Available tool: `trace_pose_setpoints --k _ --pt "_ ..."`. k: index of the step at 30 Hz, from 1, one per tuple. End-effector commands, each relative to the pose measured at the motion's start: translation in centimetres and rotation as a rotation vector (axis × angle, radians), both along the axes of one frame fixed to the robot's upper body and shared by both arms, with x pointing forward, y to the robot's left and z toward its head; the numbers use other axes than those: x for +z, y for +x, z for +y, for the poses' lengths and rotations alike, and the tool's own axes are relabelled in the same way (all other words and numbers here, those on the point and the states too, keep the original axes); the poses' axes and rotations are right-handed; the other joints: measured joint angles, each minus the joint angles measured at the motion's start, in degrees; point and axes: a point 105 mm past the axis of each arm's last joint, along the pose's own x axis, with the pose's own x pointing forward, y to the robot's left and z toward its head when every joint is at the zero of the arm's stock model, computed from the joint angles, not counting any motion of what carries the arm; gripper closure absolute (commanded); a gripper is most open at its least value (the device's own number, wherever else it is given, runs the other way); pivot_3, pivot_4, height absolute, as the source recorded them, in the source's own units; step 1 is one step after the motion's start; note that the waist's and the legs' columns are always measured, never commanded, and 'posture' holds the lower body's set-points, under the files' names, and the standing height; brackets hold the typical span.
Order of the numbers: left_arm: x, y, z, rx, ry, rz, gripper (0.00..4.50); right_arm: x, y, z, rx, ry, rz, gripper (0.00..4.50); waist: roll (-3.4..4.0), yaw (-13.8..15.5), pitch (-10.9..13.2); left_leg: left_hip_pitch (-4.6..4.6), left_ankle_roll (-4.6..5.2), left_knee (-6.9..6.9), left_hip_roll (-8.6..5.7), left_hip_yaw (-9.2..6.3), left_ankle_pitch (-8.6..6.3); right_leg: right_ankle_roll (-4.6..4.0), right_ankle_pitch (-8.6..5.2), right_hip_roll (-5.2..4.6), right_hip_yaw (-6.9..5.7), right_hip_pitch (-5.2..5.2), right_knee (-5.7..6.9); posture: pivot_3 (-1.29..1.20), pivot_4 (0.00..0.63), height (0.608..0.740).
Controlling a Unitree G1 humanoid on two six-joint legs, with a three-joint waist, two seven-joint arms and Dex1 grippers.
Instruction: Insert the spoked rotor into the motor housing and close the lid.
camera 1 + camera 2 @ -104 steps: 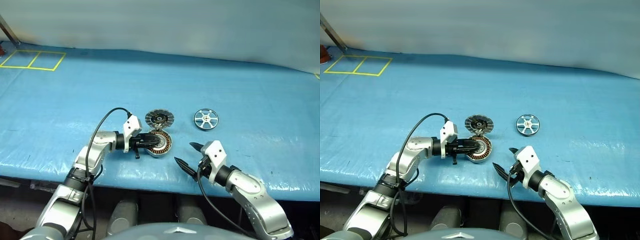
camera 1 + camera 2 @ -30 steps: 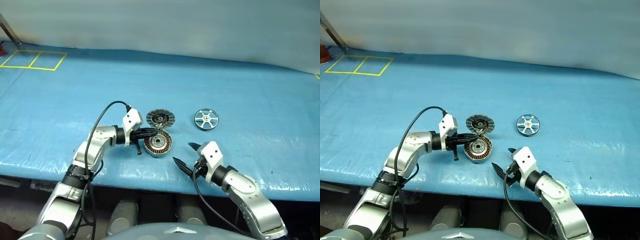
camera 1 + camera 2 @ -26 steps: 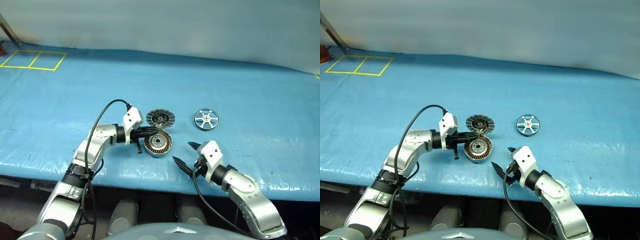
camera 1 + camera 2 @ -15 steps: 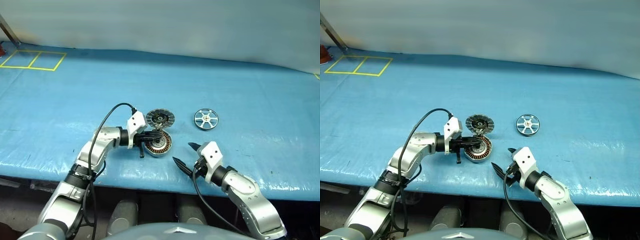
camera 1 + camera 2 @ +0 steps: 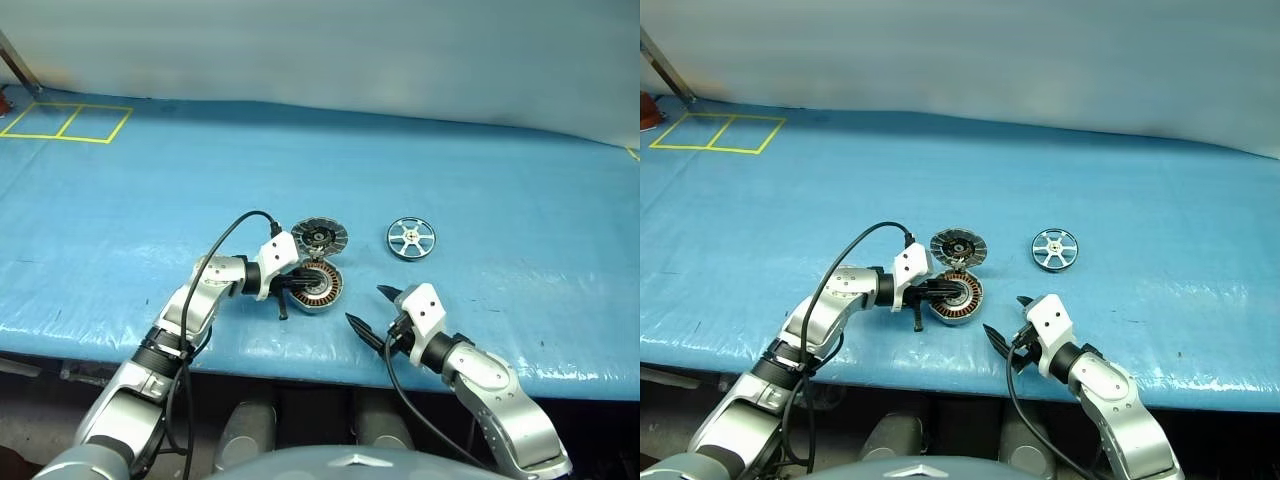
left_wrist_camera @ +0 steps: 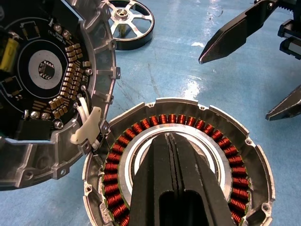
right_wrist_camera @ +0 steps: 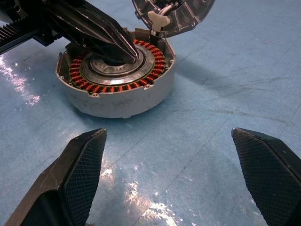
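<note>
Silver and spoked, the rotor (image 5: 411,238) lies flat, well apart from the housing (image 5: 317,288) toward the worktop's right edge, with the lid (image 5: 320,237) swung open behind. The right gripper (image 5: 372,314), jaws wide apart and empty near the front edge, looks the farther from the housing. The left gripper (image 6: 168,141), jaws together, rests over the housing's centre.

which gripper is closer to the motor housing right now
Left. The left gripper has its shut fingertips over the motor housing; the right gripper, open, sits apart from it, nearer the table's front edge.
</note>
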Motion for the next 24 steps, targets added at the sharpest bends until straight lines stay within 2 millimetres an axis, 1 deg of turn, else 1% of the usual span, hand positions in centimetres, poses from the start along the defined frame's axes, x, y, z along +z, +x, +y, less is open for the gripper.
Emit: trace_pose_setpoints --k 1,4,7,12,15,18,20,24 --pt "-0.9 -0.1 0.6 0.027 0.02 0.033 4.49 1.0 0.1 0.2 0.006 0.011 -0.046 0.0 0.0 0.01 0.0 0.0 0.0 0.0 0.0 0.0 0.0 0.0 0.0 0.0 0.0 0.0 0.0 0.0 0.15 0.74" --pt "-0.3 -0.1 0.3 0.028 -0.024 0.024 4.49 1.0 0.1 0.2 0.005 0.011 -0.046 0.0 0.0 0.01 0.0 0.0 0.0 0.0 0.0 0.0 0.0 0.0 0.0 0.0 0.0 0.0 0.0 0.0 0.15 0.74" --pt "1.3 0.0 0.1 0.025 -0.116 0.018 4.49 1.0 0.2 0.1 0.005 0.012 -0.048 0.0 0.0 -0.02 0.0 -0.01 0.0 0.0 0.0 0.0 0.0 0.0 0.0 0.0 0.0 -0.01 0.0 0.0 0.15 0.74" --pt "2.4 0.2 0.9 0.022 -0.142 -0.014 4.49 1.4 0.6 -0.1 -0.018 0.019 -0.073 0.0 0.0 0.02 0.0 -0.05 0.0 -0.02 0.0 0.0 0.0 0.0 0.0 0.0 0.0 -0.06 0.0 0.0 0.15 0.74" --pt "3.5 -0.1 1.0 0.005 -0.207 -0.005 4.49 1.6 0.9 -0.2 -0.021 0.022 -0.083 0.0 -0.01 0.03 0.01 -0.08 0.0 -0.01 -0.01 0.0 0.0 0.0 0.0 0.0 0.0 -0.06 -0.01 0.0 0.15 0.74" --pt "4.1 -0.6 1.2 -0.006 -0.236 0.001 4.49 2.1 1.2 -0.4 -0.038 0.032 -0.103 0.0 -0.01 0.03 0.0 -0.08 0.0 -0.01 -0.01 -0.01 0.0 0.0 0.0 -0.01 0.0 -0.06 -0.01 0.0 0.15 0.74" --pt "4.0 -1.0 1.5 -0.01 -0.231 -0.001 4.49 2.3 1.5 -0.8 -0.067 0.026 -0.111 0.0 0.0 -0.03 0.0 -0.07 0.0 -0.02 -0.01 -0.01 0.0 0.0 0.0 -0.01 0.0 -0.07 -0.01 0.0 0.15 0.74" --pt "3.6 -1.9 1.8 -0.01 -0.226 0.014 4.49 2.6 3.3 -3.1 -0.204 -0.051 -0.141 0.0 0.01 -0.11 0.01 -0.07 0.0 -0.03 -0.01 0.01 0.0 0.0 0.0 0.0 0.02 -0.08 0.0 0.0 0.15 0.74"
